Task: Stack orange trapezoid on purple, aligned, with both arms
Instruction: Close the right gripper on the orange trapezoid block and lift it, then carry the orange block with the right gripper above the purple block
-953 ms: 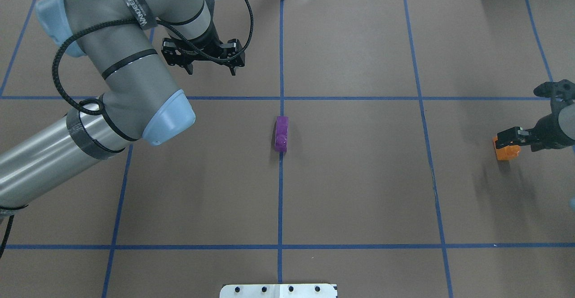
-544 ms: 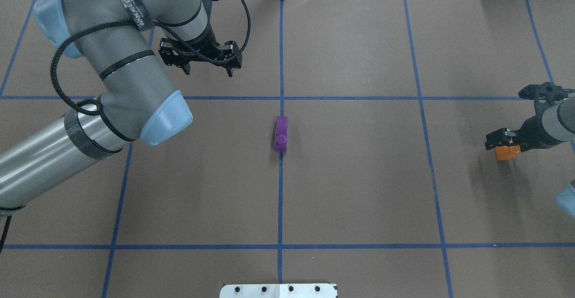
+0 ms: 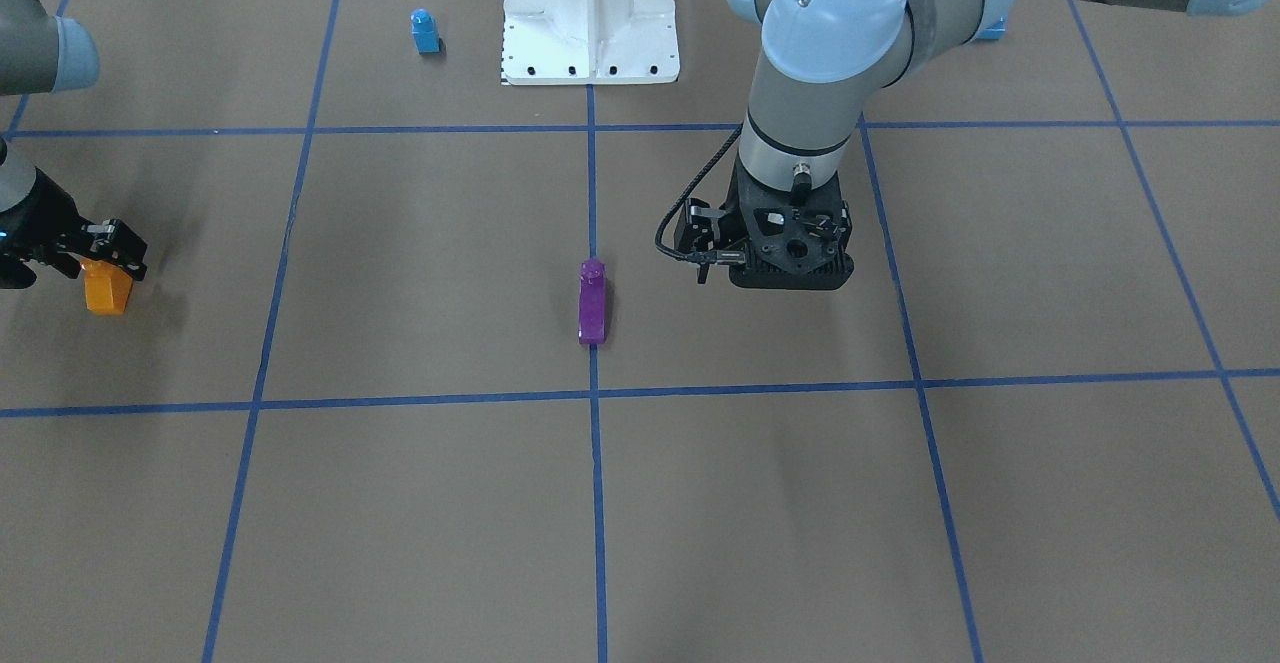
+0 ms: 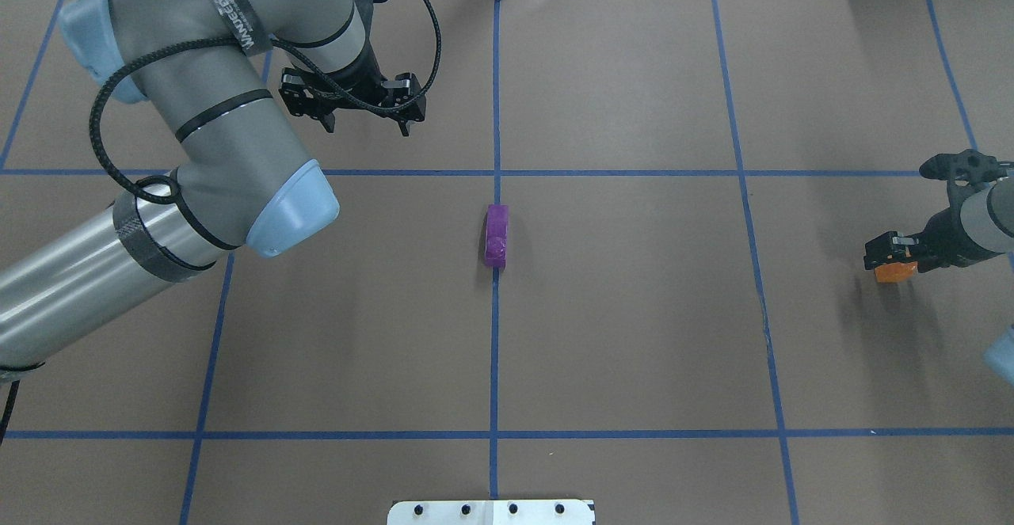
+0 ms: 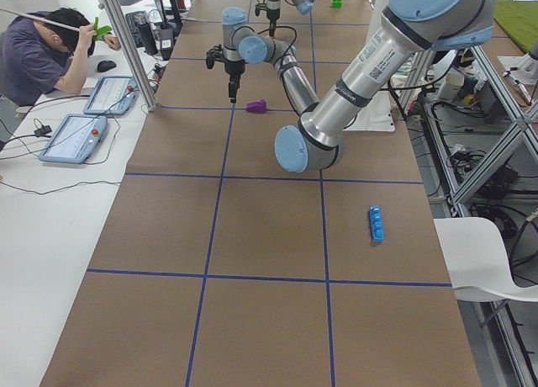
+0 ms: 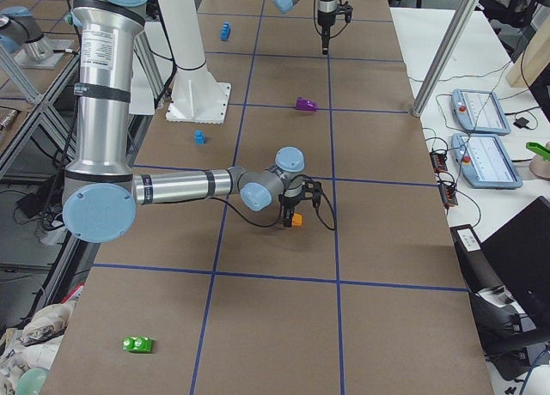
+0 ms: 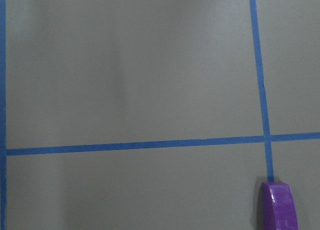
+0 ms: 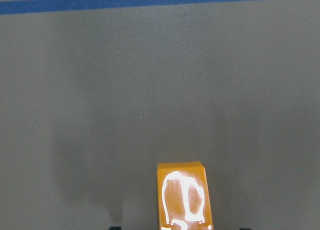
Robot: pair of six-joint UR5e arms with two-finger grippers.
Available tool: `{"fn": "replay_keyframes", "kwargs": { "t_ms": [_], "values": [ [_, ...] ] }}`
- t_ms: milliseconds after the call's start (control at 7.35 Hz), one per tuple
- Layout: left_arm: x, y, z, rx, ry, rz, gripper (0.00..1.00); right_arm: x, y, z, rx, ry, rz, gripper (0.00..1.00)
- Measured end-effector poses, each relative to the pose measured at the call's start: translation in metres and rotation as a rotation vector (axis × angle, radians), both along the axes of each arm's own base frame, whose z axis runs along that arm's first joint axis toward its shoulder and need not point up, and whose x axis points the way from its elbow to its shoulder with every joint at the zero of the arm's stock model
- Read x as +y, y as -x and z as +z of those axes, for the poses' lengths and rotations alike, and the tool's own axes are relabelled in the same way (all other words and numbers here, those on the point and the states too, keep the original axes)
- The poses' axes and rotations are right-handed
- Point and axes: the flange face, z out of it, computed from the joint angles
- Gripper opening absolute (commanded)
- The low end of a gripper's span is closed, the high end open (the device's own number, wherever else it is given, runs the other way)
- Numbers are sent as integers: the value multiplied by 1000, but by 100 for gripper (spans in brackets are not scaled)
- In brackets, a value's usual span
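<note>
The orange trapezoid [image 4: 897, 272] sits on the brown table at the far right; it also shows in the front view [image 3: 106, 293] and the right wrist view [image 8: 183, 197]. My right gripper [image 4: 893, 256] is low over it, open, with one fingertip on each side of the brick and apart from it. The purple brick [image 4: 497, 236] lies on the centre tape line and shows at the lower right of the left wrist view [image 7: 280, 206]. My left gripper [image 4: 364, 117] is open and empty, beyond and to the left of the purple brick.
A small blue single-stud brick [image 3: 425, 31] stands next to the white robot base [image 3: 590, 43]. A long blue brick [image 5: 377, 223] lies near the robot's left side. A green brick [image 6: 137, 344] lies near the table's right end. An operator [image 5: 38, 50] sits at a side desk.
My right gripper has shifted a little over the orange trapezoid and covers more of it. My left gripper has hardly moved. Both bricks have stayed in place.
</note>
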Motion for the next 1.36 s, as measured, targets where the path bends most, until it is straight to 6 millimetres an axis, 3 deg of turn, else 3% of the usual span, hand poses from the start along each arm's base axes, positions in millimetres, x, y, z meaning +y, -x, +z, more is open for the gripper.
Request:
{"fn": "replay_keyframes", "kwargs": {
  "t_ms": [272,544,680,817,953,1089,1225,1361],
  "values": [
    [0,0,2,-1,1,0,100,1,-1,2,4,5,-1,0],
    [1,1,3,-1,1,0,100,-1,2,-1,0,4,-2,0],
    [2,4,4,1,0,-3,100,-3,3,-12,-14,3,-4,0],
    [4,10,9,2,-1,-6,100,-13,2,-37,-31,12,2,0],
    [9,20,19,0,-7,-5,100,-36,7,-86,-39,28,14,0],
    [11,33,33,-10,-22,4,100,-65,22,-151,-43,34,19,0],
    [9,52,55,-30,-38,15,100,-86,50,-218,-48,19,3,0],
    [5,73,79,-51,-48,34,100,-93,93,-277,-43,-3,-28,0]
  ]
}}
